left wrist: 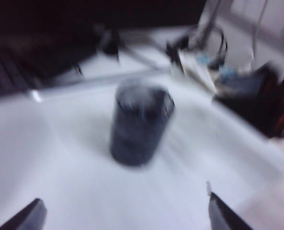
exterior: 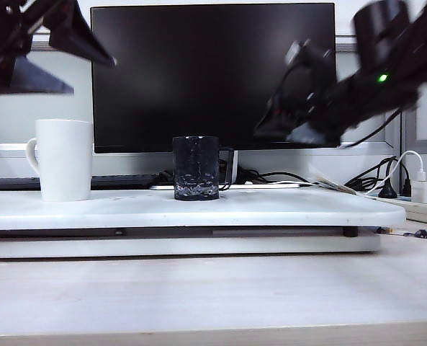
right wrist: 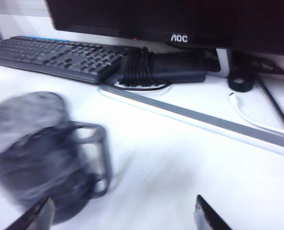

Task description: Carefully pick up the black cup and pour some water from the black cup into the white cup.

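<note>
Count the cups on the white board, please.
2: the white cup at the board's left end, the black cup near its middle, before the monitor. None seems hidden.

Low frontal exterior view; both wrist views look down on the black cup [exterior: 196, 168].

black cup [exterior: 196, 168]: middle of the raised board [exterior: 271, 210], upright
white cup [exterior: 64, 159]: left on the same board, well apart from black cup
monitor [exterior: 213, 72]: behind both cups
keyboard [right wrist: 55, 56]: far left, under the monitor
left gripper [exterior: 37, 54]: high, above white cup
right gripper [exterior: 289, 130]: above the board, right of black cup
</note>
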Robot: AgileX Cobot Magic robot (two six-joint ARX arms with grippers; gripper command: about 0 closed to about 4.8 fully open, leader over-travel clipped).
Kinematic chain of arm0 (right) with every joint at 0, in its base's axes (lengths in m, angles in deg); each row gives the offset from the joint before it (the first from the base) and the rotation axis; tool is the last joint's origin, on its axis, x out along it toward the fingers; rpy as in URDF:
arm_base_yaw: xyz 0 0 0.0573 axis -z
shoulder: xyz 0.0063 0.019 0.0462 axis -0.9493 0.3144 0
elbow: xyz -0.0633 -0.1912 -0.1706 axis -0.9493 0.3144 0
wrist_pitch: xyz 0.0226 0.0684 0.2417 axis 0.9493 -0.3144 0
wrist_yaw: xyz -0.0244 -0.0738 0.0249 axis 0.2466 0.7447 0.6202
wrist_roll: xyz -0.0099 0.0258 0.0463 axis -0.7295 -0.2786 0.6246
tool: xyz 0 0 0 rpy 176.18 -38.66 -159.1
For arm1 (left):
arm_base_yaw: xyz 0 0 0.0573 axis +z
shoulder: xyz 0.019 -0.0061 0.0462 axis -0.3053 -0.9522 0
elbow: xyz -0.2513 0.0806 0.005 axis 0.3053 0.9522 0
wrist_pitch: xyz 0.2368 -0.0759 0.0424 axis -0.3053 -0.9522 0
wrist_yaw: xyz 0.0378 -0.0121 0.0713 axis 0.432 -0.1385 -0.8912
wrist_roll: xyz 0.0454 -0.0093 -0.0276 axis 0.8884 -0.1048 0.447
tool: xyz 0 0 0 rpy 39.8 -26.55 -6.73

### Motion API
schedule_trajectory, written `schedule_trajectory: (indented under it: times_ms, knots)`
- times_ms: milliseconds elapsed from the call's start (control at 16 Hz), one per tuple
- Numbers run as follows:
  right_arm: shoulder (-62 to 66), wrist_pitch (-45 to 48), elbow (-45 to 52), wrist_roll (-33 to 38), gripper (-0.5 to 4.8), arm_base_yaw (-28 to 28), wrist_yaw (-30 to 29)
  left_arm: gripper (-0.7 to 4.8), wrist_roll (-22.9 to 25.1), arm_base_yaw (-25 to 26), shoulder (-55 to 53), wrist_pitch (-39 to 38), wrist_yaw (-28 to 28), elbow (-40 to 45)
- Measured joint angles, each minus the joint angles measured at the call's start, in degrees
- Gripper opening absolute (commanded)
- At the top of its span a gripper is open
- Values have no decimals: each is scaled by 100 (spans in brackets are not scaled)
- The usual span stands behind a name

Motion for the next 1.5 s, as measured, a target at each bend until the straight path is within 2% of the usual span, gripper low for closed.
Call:
schedule_trajectory:
  times_ms: [125, 312, 624, 874, 936, 1061, 1186, 1248, 1311, 1498]
  knots:
    - [527, 22, -459, -50, 378, -76, -116, 479, 2, -153, -11, 343, -87, -2]
    - [1082, 76, -1104, -81, 378, -157, -199, 479, 0, -129, -48, 310, -160, -2]
    - [1390, 114, -1274, -138, 378, -393, -125, 479, 50, -138, -44, 17, -424, -2]
    - [1746, 129, -1283, -260, 377, -621, 125, 479, 68, -142, -46, -144, -933, -2]
    - [1746, 192, -1290, -262, 377, -651, 164, 479, 181, -142, -46, -144, -1196, -2]
    - [1746, 326, -1311, -264, 377, -664, 350, 479, 702, -138, -46, -140, -1827, -2]
    - [1777, 588, -1314, -267, 330, -658, 503, 479, 1123, -131, -46, -118, -2243, -2]
    - [1834, 763, -1320, -264, 292, -658, 514, 479, 1272, -125, -46, -98, -2361, -2]
    - [1904, 890, -1322, -267, 279, -658, 514, 479, 1333, -120, -46, -92, -2387, -2]
    - [1971, 970, -1320, -269, 272, -667, 511, 479, 1351, -118, -46, -94, -2391, -2]
